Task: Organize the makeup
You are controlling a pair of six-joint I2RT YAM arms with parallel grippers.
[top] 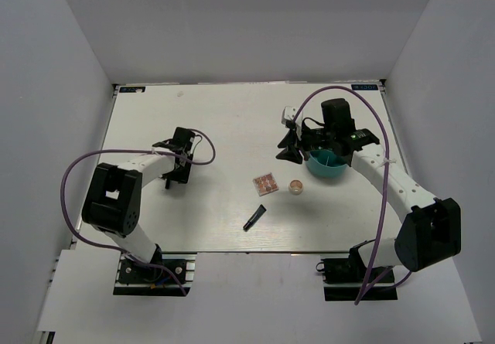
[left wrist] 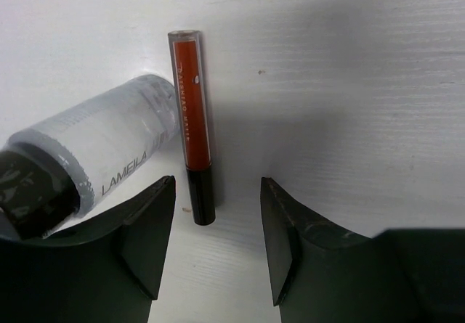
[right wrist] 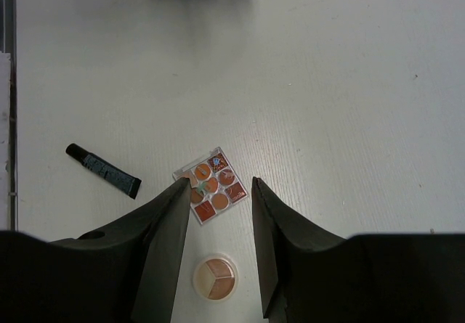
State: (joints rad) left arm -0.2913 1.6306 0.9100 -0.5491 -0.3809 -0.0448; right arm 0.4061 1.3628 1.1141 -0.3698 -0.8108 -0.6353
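Overhead, we see palette (top: 264, 183) mid-tabletop (top: 216, 120); compact (top: 295, 187) just right of palette, black tube (top: 254, 217) near, lower left of palette.
Left wrist: left gripper (left wrist: 218, 183) jaws wide, empty; pencil (left wrist: 192, 112) end between them, bottle (left wrist: 94, 156) just beside.
Right wrist: right gripper (right wrist: 219, 181) jaws wide, empty, framing palette.

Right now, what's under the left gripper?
Below the open left gripper lies the pencil, on the table, with the bottle close beside it. A finger partly covers the bottle's dark end, and the top view shows neither.
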